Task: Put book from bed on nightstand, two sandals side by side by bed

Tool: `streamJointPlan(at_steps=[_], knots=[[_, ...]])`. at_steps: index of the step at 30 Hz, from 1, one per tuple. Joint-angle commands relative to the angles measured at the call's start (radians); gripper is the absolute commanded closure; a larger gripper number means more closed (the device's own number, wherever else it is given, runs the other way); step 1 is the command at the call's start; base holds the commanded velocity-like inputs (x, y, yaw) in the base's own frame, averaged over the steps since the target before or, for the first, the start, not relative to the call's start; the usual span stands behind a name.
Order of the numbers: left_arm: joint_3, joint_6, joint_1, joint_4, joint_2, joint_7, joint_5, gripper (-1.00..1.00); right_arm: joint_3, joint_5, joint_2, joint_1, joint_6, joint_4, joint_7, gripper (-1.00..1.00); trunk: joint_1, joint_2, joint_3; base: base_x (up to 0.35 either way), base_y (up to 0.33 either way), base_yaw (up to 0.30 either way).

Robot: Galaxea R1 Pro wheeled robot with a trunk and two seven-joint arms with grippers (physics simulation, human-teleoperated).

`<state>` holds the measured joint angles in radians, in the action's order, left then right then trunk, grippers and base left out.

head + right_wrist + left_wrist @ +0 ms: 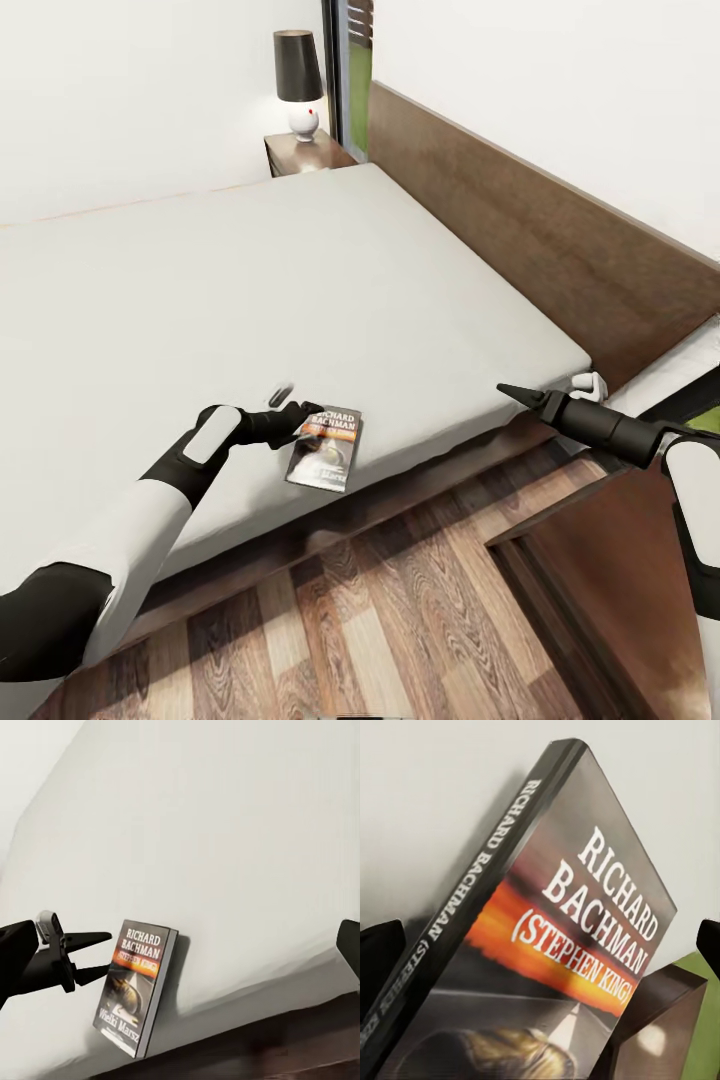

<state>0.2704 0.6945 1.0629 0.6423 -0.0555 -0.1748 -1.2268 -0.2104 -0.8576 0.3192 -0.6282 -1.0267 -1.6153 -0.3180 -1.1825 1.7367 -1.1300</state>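
Book (325,450): at the near edge of the bed (300,290), overhanging the mattress edge, cover up, title "RICHARD BACHMAN" readable; not lifted clear of the bed as far as can be judged.
Left gripper (300,412): at the book's top corner, jaws spread either side of the book in the left wrist view; no contact visible, so no firm hold judged yet.
Right gripper (512,392): off the bed's near corner by the headboard, well apart from the book; jaw state impossible to tell from these views, nothing seen between the jaws.
Nightstand (300,152): beyond the bed's far side, against the wall, lamp (298,80) standing on top; top bare beside the lamp base.
Near-side stand: dark wood corner just beside the bed's near corner, nothing seen on the surface.
Done so far: nothing finished; book on the bed.
Left to do: close on the book, lift, carry to a nightstand, set down; then both sandals side by side next to the bed.
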Motion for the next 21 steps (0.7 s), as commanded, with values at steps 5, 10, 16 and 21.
streamJointPlan(at_steps=[5, 10, 16, 21], knots=[[0.005, -0.001, 0.0, 0.005, -0.001, -0.01, -0.005, -1.0, -0.001, 0.009, 0.0, -0.001, -0.004, 0.0, -0.01, -1.0, 0.0, 0.0, -0.001, -0.091, -0.019, 0.0], [0.004, -0.002, 0.0, 0.007, -0.002, -0.008, -0.005, -1.0, 0.0, 0.009, 0.0, -0.001, -0.005, 0.0, -0.01, -1.0, 0.0, 0.0, -0.001, -0.03, -0.006, 0.0], [0.004, -0.002, 0.0, 0.008, -0.003, -0.008, -0.005, -1.0, 0.0, 0.009, 0.0, -0.001, -0.005, 0.0, -0.01, -1.0, 0.0, 0.0, -0.001, -0.009, -0.002, 0.0], [0.002, 0.003, -0.001, 0.013, -0.004, -0.008, -0.007, -1.0, 0.0, 0.009, 0.0, -0.001, -0.005, 0.0, -0.01, -1.0, 0.0, 0.0, -0.001, -0.003, -0.001, 0.0]])
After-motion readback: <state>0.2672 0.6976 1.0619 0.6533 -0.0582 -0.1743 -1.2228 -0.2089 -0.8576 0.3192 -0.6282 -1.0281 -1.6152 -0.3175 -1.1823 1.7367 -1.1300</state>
